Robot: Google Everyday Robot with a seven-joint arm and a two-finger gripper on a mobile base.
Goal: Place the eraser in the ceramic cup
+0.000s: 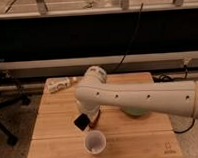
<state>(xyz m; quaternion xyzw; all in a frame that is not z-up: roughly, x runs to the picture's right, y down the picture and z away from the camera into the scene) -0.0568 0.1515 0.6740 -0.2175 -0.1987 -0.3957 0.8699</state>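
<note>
Black, flat and rectangular, the eraser [81,122] hangs in our gripper [90,121], clamped just above and left of the small white ceramic cup [95,142]. Released here, we judge it would catch the cup's rim and fall onto the wooden table [55,131].

A light wooden slatted table [55,127] fills the lower middle of the view. At its far left corner lies a small pale bottle [60,84] on its side, with a darker band around its middle. Toward the table's right half, part of a wide green bowl [135,112] shows. Left of the table stands the dark base of an office chair [4,104] on the speckled floor. Behind the table a black cable [132,39] runs up the dark wall. The gripper [89,120] is above the table's front middle.
</note>
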